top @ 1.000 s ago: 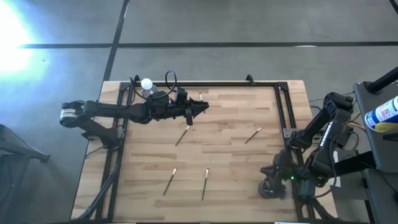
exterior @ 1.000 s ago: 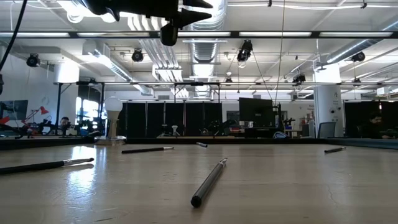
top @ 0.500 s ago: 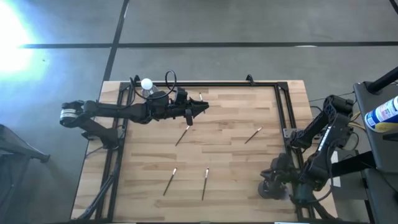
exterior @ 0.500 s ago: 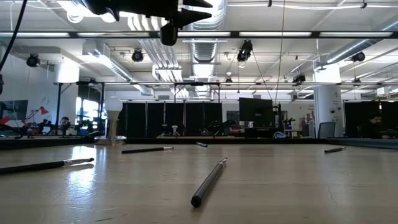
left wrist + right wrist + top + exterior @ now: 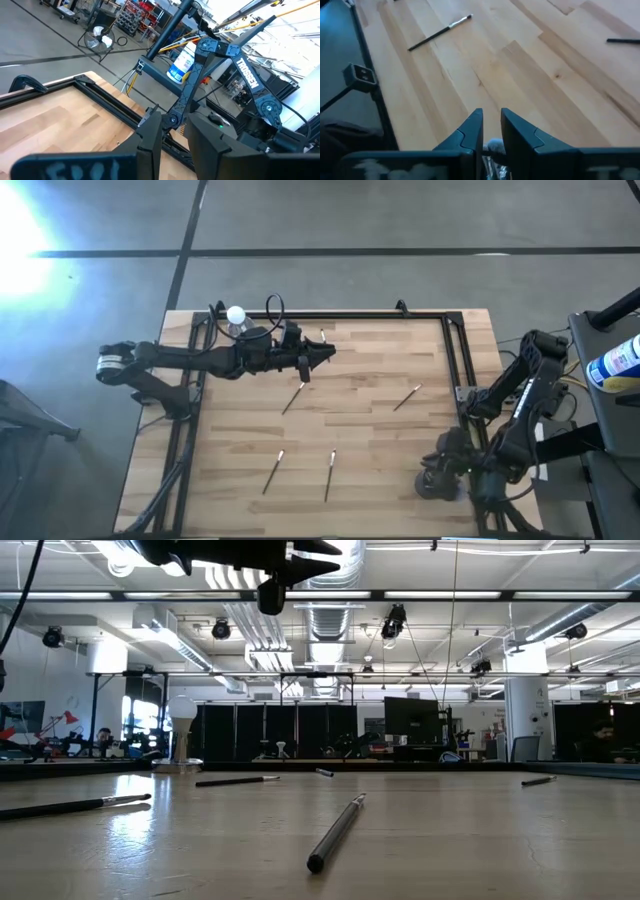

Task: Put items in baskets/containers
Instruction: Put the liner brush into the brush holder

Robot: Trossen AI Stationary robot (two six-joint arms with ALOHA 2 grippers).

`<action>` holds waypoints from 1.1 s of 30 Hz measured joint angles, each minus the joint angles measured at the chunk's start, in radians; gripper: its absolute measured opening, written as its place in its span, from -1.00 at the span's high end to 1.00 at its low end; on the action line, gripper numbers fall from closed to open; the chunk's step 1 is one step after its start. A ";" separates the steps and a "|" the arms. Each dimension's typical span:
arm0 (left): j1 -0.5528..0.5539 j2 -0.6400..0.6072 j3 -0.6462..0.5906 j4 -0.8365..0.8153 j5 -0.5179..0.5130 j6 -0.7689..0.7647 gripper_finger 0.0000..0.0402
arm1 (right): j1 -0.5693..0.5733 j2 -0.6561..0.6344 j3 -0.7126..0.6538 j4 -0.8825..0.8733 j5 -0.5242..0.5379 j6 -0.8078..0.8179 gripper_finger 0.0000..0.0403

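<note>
The right gripper (image 5: 491, 114) hangs over the cup (image 5: 430, 485) at the table's (image 5: 370, 430) near right corner, "near" being the low camera's side. Over the last second its fingers (image 5: 470, 131) have parted from fully closed to a narrow gap. A pale brush tip (image 5: 495, 146) shows low in that gap, and I cannot tell whether either finger touches it. The right arm has also shifted slightly above the cup and back. My reading is that a brush has just been let go into the cup, so one more item is delivered and this arm is free to fetch another.

Nothing else has changed. The left gripper (image 5: 322, 356) hovers high over the far middle of the table, where it was a second ago. Its fingers (image 5: 150, 131) stand apart with nothing between them.

Count, from the high view:
- One cup. Its contents are hidden under the gripper, so the brushes inside cannot be counted.
- Five loose brushes, none moved:
  - a short one (image 5: 322, 335) near the far edge, just beside the left gripper
  - one (image 5: 293, 398) at mid-table
  - one (image 5: 406, 397) toward the right edge
  - two near the near edge, a slanted one (image 5: 273, 471) and one (image 5: 329, 475) lying almost square to that edge
- No brush with a fanned head shows among them.

With five left, the task looks well along but not finished. The brush toward the right edge seems the closest to the right arm.
</note>
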 joint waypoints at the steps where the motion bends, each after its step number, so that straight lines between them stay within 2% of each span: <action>1: 0.000 0.000 0.000 0.000 0.000 0.000 0.59 | 0.000 -0.010 0.000 -0.001 -0.006 0.002 0.68; 8: 0.000 0.000 0.000 0.000 0.000 0.014 0.59 | -0.002 -0.112 0.000 0.005 -0.002 -0.009 0.83; 12: 0.000 0.000 -0.002 0.000 0.000 0.014 0.59 | -0.003 -0.168 0.000 0.022 0.078 -0.065 0.95; 16: 0.000 0.000 -0.002 0.000 0.001 0.014 0.59 | -0.029 -0.217 0.000 0.058 0.153 -0.169 0.96; 22: 0.000 0.000 -0.002 0.000 0.037 0.014 0.67 | -0.139 -0.280 0.000 0.148 0.153 -0.440 0.96; 28: -0.001 0.000 -0.004 -0.007 0.067 0.028 0.95 | -0.302 -0.327 0.000 0.270 0.070 -0.722 0.96; 33: -0.001 0.000 -0.004 -0.074 0.067 0.040 0.99 | -0.462 -0.335 -0.002 0.341 -0.036 -0.904 0.96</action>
